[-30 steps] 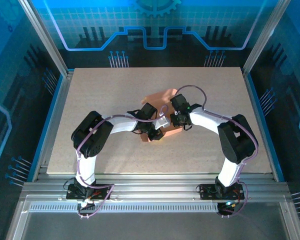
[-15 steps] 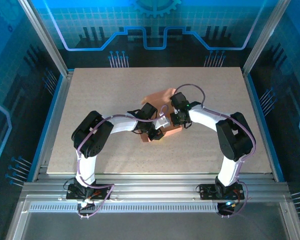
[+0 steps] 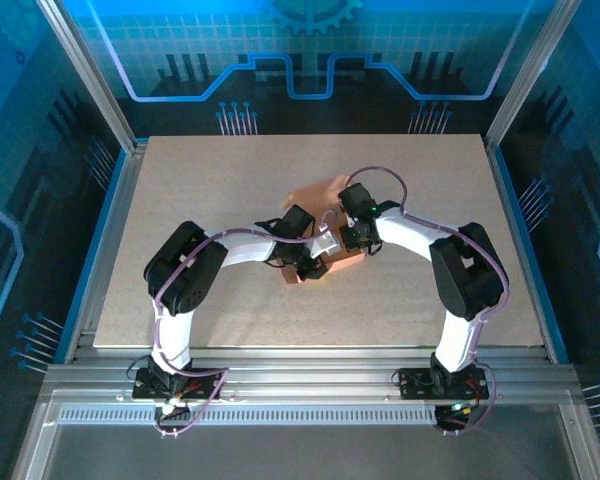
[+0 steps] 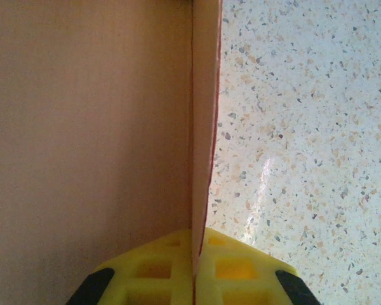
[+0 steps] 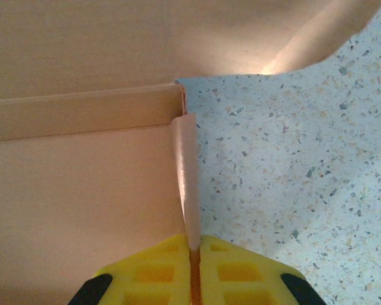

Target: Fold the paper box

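The paper box [image 3: 332, 262] is salmon-orange cardboard, partly folded, in the middle of the table between the two arms, with a flap [image 3: 320, 190] rising behind it. My left gripper [image 3: 307, 268] is shut on an upright wall of the box [image 4: 202, 127]; its yellow fingers [image 4: 235, 270] pinch the cardboard edge. My right gripper [image 3: 352, 240] is slightly open around another thin flap [image 5: 187, 184], which stands on edge between the yellow pads [image 5: 232, 270]. In the right wrist view a folded ledge [image 5: 82, 114] and a wide panel [image 5: 76, 203] lie left of that flap.
The speckled tabletop [image 3: 230, 180] extends all around the box. Aluminium frame rails [image 3: 310, 375] run along the near edge, and blue enclosure walls [image 3: 40, 150] stand at the sides and back.
The right gripper has narrowed around the flap and shifted slightly left and away. The left arm and the box have stayed where they were.
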### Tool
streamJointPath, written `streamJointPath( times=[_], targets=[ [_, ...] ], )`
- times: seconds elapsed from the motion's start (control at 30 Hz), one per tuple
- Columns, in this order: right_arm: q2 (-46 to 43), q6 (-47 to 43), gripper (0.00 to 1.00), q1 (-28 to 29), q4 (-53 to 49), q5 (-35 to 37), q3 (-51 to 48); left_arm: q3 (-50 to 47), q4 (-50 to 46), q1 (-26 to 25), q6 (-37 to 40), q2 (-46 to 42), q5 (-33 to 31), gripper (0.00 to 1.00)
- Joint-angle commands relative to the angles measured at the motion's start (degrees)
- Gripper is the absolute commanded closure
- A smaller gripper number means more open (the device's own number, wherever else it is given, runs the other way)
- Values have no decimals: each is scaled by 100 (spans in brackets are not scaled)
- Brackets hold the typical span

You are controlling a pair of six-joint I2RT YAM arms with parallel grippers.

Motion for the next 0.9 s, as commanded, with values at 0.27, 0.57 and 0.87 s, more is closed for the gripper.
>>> streamJointPath(
  times=[0.27, 0.57, 0.87],
  targets=[
    [306, -38, 78, 44, -174, -16, 55, -105, -556, -19, 45, 424, -294, 100],
    [228, -55, 100, 33, -198, -30, 64, -91, -580, -14, 56, 456, -292, 100],
    [141, 5, 79, 29, -149, -155, 46, -69, -600, -15, 72, 473, -283, 100]
  ],
)
